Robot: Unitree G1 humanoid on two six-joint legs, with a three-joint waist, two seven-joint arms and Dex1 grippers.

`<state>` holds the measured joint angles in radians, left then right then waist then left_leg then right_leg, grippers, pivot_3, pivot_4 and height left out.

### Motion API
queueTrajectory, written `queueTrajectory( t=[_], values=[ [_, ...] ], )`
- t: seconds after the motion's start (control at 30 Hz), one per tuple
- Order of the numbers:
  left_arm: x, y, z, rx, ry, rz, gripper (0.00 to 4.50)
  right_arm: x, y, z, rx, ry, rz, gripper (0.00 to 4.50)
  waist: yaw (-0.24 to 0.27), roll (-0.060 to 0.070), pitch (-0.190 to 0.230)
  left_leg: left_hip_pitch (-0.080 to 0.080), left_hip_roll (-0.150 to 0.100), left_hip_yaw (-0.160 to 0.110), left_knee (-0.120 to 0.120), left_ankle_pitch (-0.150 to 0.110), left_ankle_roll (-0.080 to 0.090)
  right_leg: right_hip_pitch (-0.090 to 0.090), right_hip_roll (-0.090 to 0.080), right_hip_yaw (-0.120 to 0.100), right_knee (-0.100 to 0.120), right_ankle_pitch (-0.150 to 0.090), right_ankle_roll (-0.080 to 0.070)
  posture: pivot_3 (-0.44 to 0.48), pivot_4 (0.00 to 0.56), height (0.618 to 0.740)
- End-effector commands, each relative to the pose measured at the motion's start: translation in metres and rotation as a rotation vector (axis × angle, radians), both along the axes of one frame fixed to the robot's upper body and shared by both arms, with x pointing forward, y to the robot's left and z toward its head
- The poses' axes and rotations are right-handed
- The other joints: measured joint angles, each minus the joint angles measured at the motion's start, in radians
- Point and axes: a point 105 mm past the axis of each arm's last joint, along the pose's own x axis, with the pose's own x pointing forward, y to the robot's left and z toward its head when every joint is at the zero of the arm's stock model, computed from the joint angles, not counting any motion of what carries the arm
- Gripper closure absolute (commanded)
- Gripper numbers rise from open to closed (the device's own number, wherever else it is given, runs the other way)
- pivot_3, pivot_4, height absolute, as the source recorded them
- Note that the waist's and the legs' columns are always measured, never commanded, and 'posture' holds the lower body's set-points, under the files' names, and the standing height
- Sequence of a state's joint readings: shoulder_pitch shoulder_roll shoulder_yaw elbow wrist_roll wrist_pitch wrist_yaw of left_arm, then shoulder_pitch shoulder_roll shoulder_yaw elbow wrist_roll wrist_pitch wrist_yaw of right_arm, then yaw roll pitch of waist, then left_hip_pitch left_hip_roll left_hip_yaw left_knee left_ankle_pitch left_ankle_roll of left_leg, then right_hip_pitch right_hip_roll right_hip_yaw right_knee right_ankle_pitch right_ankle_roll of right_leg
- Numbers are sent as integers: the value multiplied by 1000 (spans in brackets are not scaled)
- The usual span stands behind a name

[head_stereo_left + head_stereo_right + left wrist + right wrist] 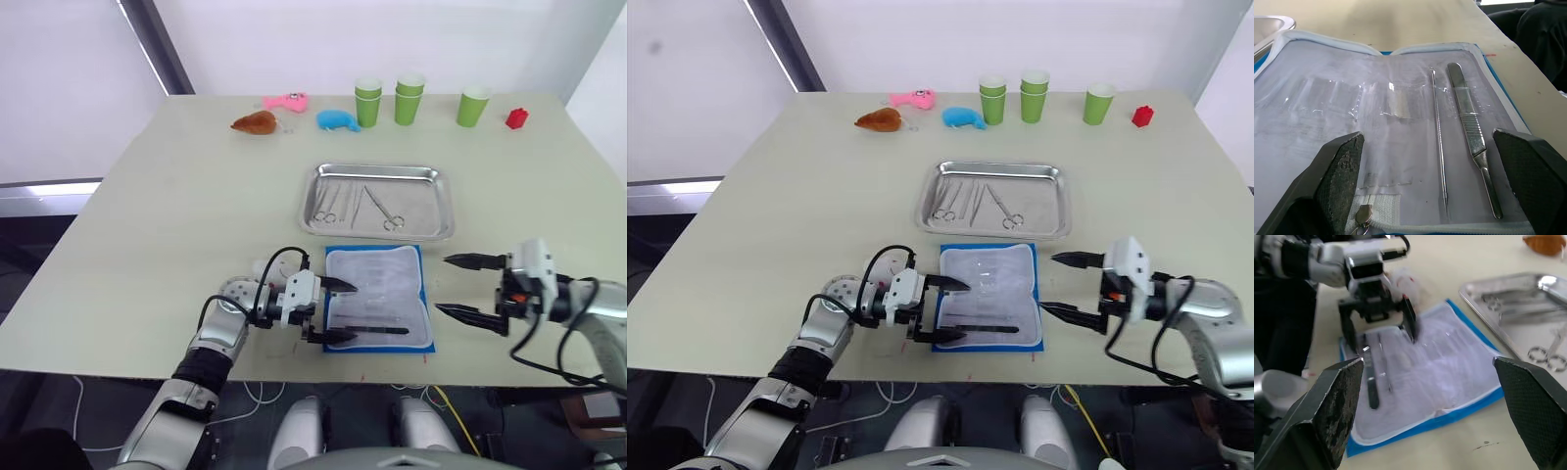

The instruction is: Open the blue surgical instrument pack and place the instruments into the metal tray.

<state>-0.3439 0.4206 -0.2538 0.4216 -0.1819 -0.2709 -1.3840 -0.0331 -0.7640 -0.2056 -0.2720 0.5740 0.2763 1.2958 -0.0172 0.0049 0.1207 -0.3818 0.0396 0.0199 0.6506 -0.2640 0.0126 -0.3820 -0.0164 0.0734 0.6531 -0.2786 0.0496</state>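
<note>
We see the pack unfolded beside the tray. Our left end effector gapes over its tools. The right end effector is wide open, empty

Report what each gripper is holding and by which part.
Nothing is held. The left gripper has its jaws open over the opened blue surgical instrument pack, straddling two instruments without touching them. The right gripper is open beside the pack.
</note>
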Motion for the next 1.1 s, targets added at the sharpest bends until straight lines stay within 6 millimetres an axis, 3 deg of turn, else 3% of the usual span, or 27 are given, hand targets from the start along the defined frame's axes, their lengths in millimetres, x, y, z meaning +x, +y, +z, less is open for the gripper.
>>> queueTrajectory(
  t=[0.03,0.33,0.63,0.9,1.1],
  values=[
    [-32,8,-50,131,205,-39,0,-8,-9,16,10,-45,43,91,-1,-1,1,1,1,0,0,0,0,1,0,0,-1,0,0,0,150,739],
    [-36,10,-48,142,217,-83,0,-18,-27,31,-36,-64,94,91,1,-1,0,1,1,1,-5,-2,3,2,0,0,-8,0,0,0,150,739],
    [-40,14,-45,149,230,-113,0,-16,-29,36,-79,-94,139,91,-2,-1,0,2,1,0,-9,-2,3,2,1,0,-10,1,0,0,150,739],
    [-41,14,-44,154,229,-127,0,-2,-7,16,-111,-78,35,91,-2,-1,1,1,1,0,-11,-3,4,2,1,-1,-10,1,-3,0,150,739],
    [-41,16,-43,164,228,-132,0,3,22,-3,-117,-84,14,91,-2,-4,2,1,1,0,-11,-3,4,2,1,-1,-10,0,-2,0,150,739]
  ],
)
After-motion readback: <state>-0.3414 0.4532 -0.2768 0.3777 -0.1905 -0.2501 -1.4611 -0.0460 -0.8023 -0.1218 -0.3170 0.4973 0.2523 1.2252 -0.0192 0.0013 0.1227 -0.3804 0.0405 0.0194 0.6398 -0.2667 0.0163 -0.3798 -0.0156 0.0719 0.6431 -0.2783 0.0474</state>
